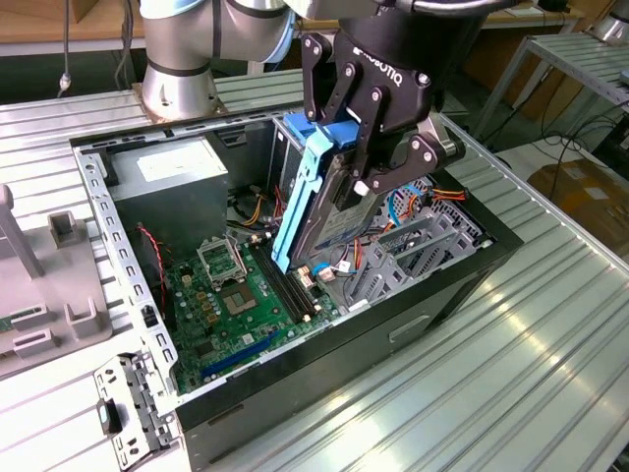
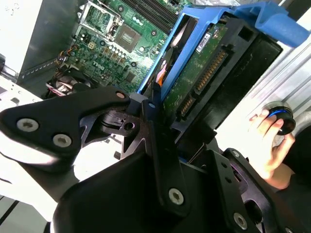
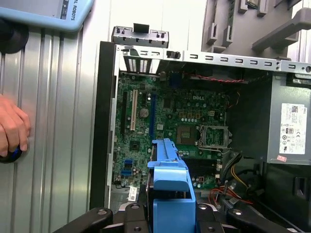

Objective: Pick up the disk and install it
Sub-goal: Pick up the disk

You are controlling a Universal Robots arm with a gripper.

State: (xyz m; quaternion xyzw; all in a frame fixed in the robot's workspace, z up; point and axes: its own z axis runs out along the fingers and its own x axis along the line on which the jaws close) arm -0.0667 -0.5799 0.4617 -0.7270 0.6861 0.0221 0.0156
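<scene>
My fingers (image 1: 369, 147) are clamped on the disk (image 1: 303, 202) — it hangs tilted, lower end down by the motherboard (image 1: 231, 295) inside the open case (image 1: 98, 197); whether it touches I cannot tell. A person's hand (image 3: 12, 128) rests on the desk (image 1: 531, 344) beside the case.

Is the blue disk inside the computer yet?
Not yet: the hand holds the disk tilted steeply over the open case, its lower end above the motherboard.

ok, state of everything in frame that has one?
computer case: on its side, panel off.
disk: gripped, tilted over the computer case, not seated.
end effector: shut on the disk.
hand: fingers on a round knob.
</scene>
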